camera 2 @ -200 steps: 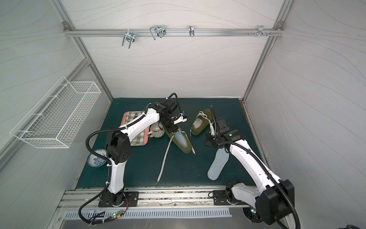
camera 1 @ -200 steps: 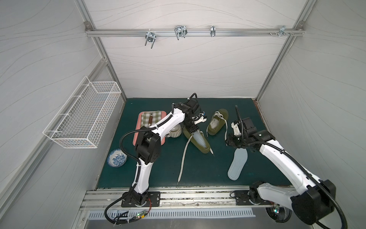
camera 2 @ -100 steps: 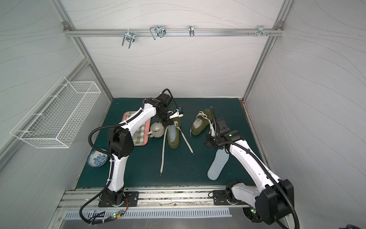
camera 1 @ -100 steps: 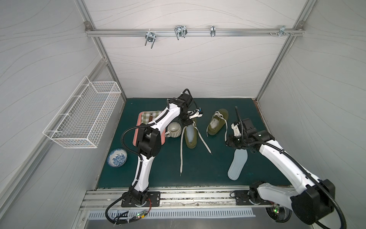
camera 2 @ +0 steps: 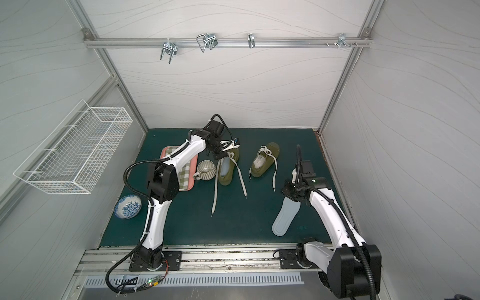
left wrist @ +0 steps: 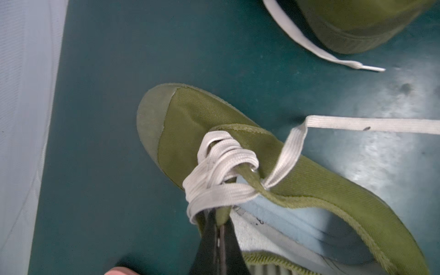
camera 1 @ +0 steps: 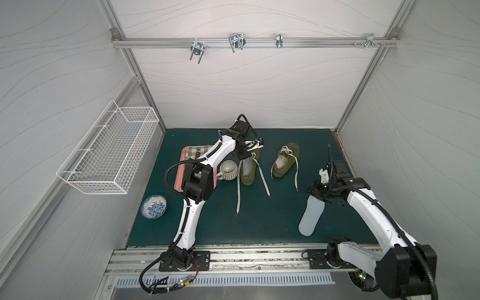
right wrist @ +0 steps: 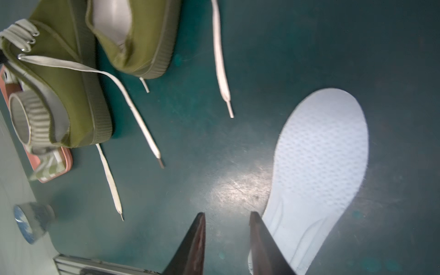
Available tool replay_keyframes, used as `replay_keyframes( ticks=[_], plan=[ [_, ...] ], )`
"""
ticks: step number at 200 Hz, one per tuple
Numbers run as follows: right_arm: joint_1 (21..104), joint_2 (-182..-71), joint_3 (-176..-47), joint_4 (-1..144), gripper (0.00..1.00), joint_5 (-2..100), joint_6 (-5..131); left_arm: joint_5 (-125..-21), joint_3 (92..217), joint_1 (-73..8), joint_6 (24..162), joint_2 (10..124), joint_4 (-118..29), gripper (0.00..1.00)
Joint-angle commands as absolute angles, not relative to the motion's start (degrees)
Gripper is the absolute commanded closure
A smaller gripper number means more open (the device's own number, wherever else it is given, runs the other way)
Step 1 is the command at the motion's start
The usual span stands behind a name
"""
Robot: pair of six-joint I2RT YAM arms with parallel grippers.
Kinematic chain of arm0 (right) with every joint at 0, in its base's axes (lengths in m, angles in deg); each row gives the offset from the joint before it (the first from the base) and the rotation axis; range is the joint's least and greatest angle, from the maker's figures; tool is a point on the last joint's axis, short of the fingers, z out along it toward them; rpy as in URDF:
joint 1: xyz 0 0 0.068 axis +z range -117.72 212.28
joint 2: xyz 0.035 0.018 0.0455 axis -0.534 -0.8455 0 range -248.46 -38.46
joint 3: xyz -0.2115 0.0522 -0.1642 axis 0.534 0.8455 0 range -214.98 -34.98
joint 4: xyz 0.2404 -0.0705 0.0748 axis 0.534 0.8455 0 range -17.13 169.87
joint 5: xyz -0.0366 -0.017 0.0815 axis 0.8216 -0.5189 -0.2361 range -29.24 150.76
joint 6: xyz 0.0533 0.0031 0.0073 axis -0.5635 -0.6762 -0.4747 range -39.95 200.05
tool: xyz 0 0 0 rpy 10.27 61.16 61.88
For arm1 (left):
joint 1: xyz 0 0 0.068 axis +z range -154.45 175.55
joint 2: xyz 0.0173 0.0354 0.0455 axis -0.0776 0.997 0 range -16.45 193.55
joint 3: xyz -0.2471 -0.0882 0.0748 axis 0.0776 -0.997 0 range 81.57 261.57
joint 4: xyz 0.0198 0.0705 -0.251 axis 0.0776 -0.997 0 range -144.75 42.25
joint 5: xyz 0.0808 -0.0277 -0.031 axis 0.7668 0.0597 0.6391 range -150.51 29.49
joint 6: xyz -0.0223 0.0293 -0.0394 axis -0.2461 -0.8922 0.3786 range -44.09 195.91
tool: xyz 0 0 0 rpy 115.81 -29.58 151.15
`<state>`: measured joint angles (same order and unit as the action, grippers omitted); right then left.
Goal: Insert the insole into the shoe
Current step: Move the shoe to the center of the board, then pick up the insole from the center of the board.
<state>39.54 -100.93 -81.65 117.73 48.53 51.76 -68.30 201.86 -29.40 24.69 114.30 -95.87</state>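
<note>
An olive canvas shoe [camera 1: 248, 172] [camera 2: 226, 173] lies next to the mug, with a pale blue insole [left wrist: 297, 219] inside it. My left gripper [left wrist: 220, 222] [camera 1: 243, 155] is shut on a green fold of that shoe [left wrist: 214, 119] at the laces. A second olive shoe [camera 1: 284, 162] [camera 2: 263, 162] with a white lining lies to its right. A loose pale insole [camera 1: 310, 218] [camera 2: 285, 215] [right wrist: 321, 154] lies flat on the mat at the front right. My right gripper [right wrist: 226, 215] [camera 1: 318, 193] is open, low over the mat, at the insole's heel end, with nothing between its fingers.
A ribbed mug [camera 1: 228, 170] touches the held shoe, beside a pink tray [camera 1: 181, 161] with a checked cloth. A blue-patterned bowl [camera 1: 154, 207] sits at the front left. Long white laces [camera 1: 239, 192] trail over the green mat. A wire basket [camera 1: 109, 153] hangs on the left wall.
My left gripper has dragged the shoe back and left, against the mug, and turned it straight. The right gripper's jaws have opened wider beside the loose insole.
</note>
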Motion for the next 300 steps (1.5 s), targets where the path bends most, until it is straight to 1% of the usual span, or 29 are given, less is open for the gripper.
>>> replay_keyframes(
  ticks=[1, 8, 20, 25, 39, 41, 43, 44, 45, 50, 53, 67, 98, 117, 129, 142, 164, 190, 201, 216, 238, 259, 300],
  plan=[
    [37.0, -99.7, -80.6, 118.4, 0.62, 44.3, 50.9, -67.7, 205.9, -29.0, 25.2, 115.7, -90.1, 1.00],
    [36.5, -99.6, -80.2, 118.3, 0.60, 44.5, 50.5, -67.3, 205.9, -29.1, 26.1, 115.6, -89.3, 0.92],
    [35.5, -99.6, -79.2, 117.5, 0.56, 44.6, 49.6, -67.1, 206.7, -29.0, 28.8, 115.4, -89.1, 0.67],
    [34.8, -99.7, -78.8, 117.4, 0.54, 44.8, 49.3, -67.3, 206.7, -29.0, 29.5, 115.1, -89.6, 0.59],
    [32.0, -100.1, -77.8, 117.0, 0.50, 44.5, 48.5, -67.7, 205.2, -29.1, 31.5, 113.1, -89.3, 0.44],
    [31.5, -100.3, -77.6, 117.0, 0.50, 44.3, 48.3, -67.5, 204.8, -29.0, 31.7, 112.7, -89.1, 0.38],
    [31.2, -100.2, -77.4, 116.8, 0.49, 44.0, 48.1, -67.5, 204.4, -29.0, 31.9, 112.4, -88.8, 0.27],
    [30.9, -100.2, -77.3, 116.8, 0.49, 43.9, 48.1, -67.5, 204.2, -29.0, 32.1, 112.1, -88.7, 0.20],
    [30.6, -100.3, -77.2, 116.7, 0.48, 43.9, 48.0, -67.4, 204.0, -29.0, 32.2, 111.9, -88.4, 0.15],
    [29.5, -100.3, -76.7, 116.4, 0.46, 43.2, 47.8, -67.4, 202.7, -29.0, 33.0, 111.0, -87.5, 0.04],
    [28.8, -100.4, -76.4, 116.3, 0.46, 43.0, 47.5, -67.3, 202.0, -29.0, 33.6, 110.3, -86.9, 0.02],
    [26.8, -100.8, -75.6, 117.1, 0.41, 43.5, 47.4, -66.0, 198.5, -29.1, 34.3, 107.1, -84.3, 0.02],
    [26.0, -100.3, -75.0, 119.2, 0.35, 48.6, 46.6, -60.1, 194.6, -29.0, 36.3, 100.3, -83.5, 0.01],
    [25.4, -100.3, -71.6, 116.1, 0.33, 45.9, 41.8, -59.5, 193.6, -29.0, 41.7, 96.5, -84.7, 0.01],
    [25.9, -101.2, -69.4, 113.1, 0.34, 44.4, 38.2, -60.4, 193.1, -29.0, 45.5, 95.0, -85.8, 0.01],
    [26.6, -102.0, -67.5, 110.6, 0.34, 45.0, 35.9, -59.8, 193.7, -29.0, 51.8, 94.1, -87.3, 0.01],
    [26.9, -103.0, -67.8, 111.3, 0.34, 47.9, 37.8, -59.9, 194.0, -28.8, 61.8, 92.6, -90.6, 0.01],
    [26.8, -102.5, -68.8, 113.2, 0.34, 51.2, 40.0, -64.4, 186.9, -28.3, 69.3, 87.6, -88.2, 0.01],
    [26.8, -102.2, -68.9, 114.2, 0.34, 51.4, 40.3, -62.4, 182.9, -28.3, 73.7, 85.3, -86.3, 0.01],
    [27.1, -101.3, -69.3, 115.9, 0.35, 52.4, 41.1, -59.4, 181.4, -28.0, 80.7, 83.6, -87.2, 0.01],
    [27.2, -99.9, -69.0, 117.5, 0.35, 53.8, 42.4, -58.9, 182.1, -27.9, 84.0, 83.3, -92.3, 0.01],
    [27.4, -99.7, -68.7, 118.1, 0.36, 53.2, 42.6, -63.5, 180.3, -27.8, 85.5, 82.1, -93.9, 0.01],
    [28.6, -99.4, -66.5, 117.5, 0.38, 54.9, 42.2, -66.4, 166.4, -27.9, 91.3, 73.6, -82.1, 0.01]
  ],
)
